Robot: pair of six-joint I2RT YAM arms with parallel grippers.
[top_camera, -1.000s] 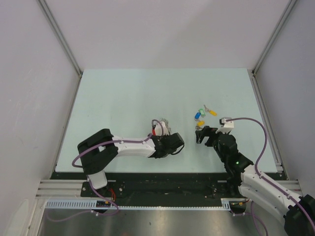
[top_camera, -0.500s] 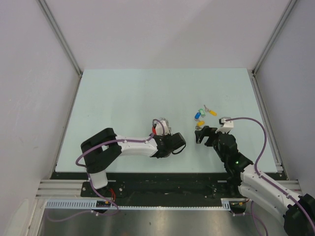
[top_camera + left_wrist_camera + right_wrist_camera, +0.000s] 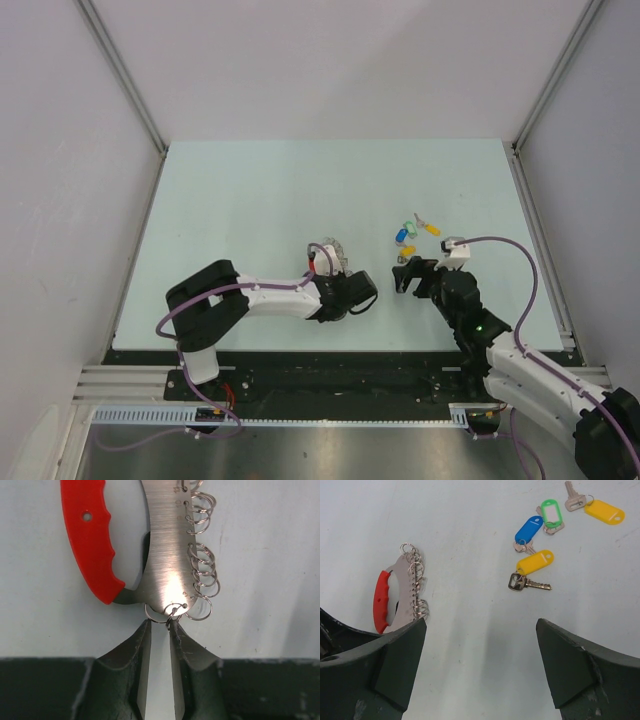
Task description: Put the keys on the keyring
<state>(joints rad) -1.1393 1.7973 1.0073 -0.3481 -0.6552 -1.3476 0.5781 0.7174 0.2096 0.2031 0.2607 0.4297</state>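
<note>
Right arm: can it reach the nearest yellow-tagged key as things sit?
Probably yes. The right gripper is wide open and faces the yellow-tagged key, with only bare table between them. The blue-tagged key lies close behind and could get nudged.

top external: fixed high overhead, facing down, far from keyring (image 3: 324, 257) | left wrist: facing down, very close over keyring's near end | right wrist: low, slanted, near, off to keyring's right, facing across toward keys (image 3: 536, 562) | shared: keyring in all three; keys in top external and right wrist
</note>
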